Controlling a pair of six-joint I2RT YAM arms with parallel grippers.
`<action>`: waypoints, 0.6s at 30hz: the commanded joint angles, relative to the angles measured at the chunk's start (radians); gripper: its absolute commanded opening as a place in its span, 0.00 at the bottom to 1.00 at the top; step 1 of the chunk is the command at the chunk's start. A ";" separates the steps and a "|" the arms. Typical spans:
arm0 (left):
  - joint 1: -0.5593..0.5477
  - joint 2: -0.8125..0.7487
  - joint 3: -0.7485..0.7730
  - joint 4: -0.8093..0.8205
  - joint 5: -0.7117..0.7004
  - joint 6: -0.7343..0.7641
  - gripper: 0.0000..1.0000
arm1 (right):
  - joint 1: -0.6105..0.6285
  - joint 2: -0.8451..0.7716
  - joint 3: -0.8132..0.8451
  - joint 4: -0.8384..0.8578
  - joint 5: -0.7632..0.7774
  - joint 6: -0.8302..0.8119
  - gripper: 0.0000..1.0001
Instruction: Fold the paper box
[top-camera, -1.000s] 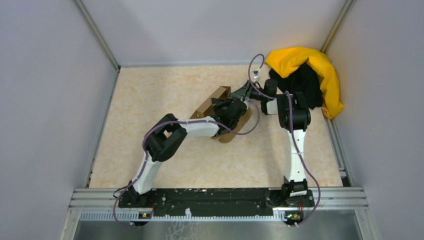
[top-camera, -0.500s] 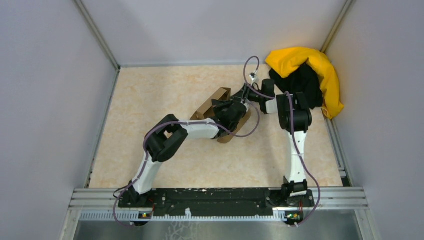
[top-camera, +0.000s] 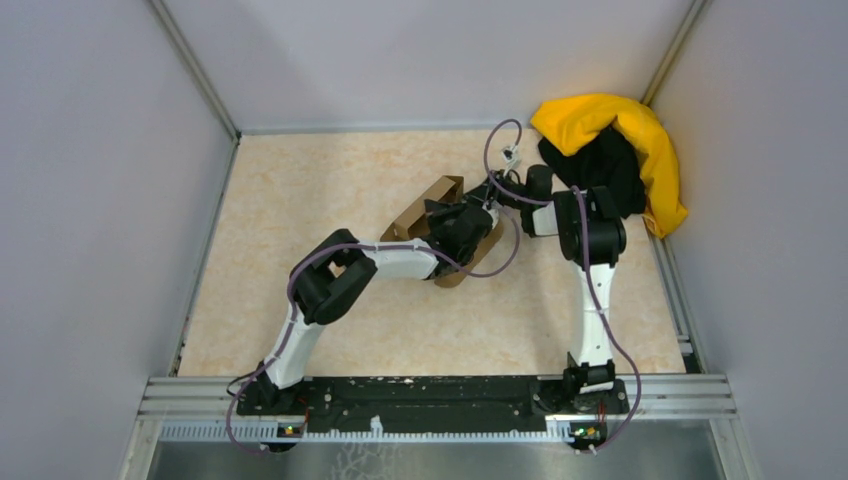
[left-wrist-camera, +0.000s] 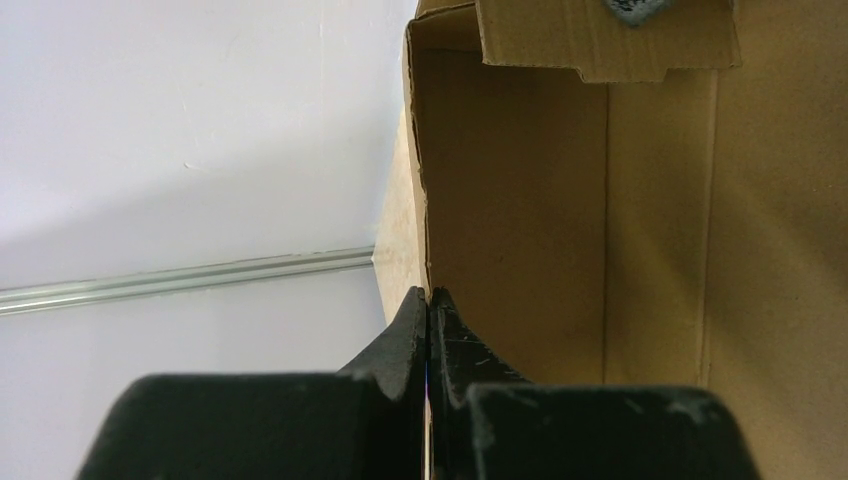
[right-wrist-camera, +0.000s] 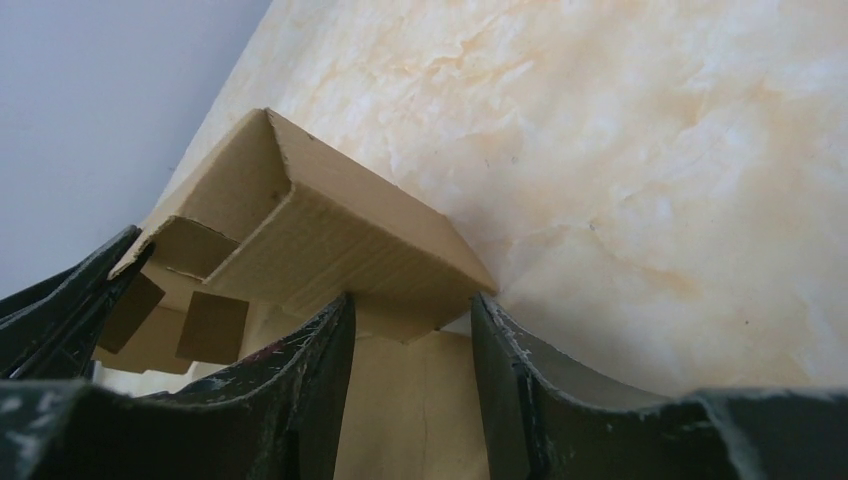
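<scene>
Top cam: box (top-camera: 432, 200) sat left of the cloth (top-camera: 640, 150), tilted. R gripper (top-camera: 488, 196), between cloth and box, had widened its jaws over the last sec while the arm barely shifted. Prob. letting go, so that wall fold looked done. L arm reached over the box, elbow bent.
L wrist: L gripper (left-wrist-camera: 428, 305) pinched tight on a box wall edge.
R wrist: jaws half-wide astride a wall end; couldn't tell if gripping.

Overhead and close wrist cameras share paper box (top-camera: 416, 209).
</scene>
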 joint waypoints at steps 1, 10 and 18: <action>-0.011 -0.002 -0.020 0.021 0.043 0.004 0.00 | 0.006 -0.074 -0.021 0.215 -0.008 -0.026 0.48; -0.011 -0.019 -0.053 0.048 0.073 0.010 0.00 | 0.007 -0.045 0.001 0.301 -0.014 0.018 0.52; -0.011 -0.040 -0.069 0.053 0.110 0.010 0.00 | 0.019 -0.019 0.075 0.140 -0.054 -0.015 0.55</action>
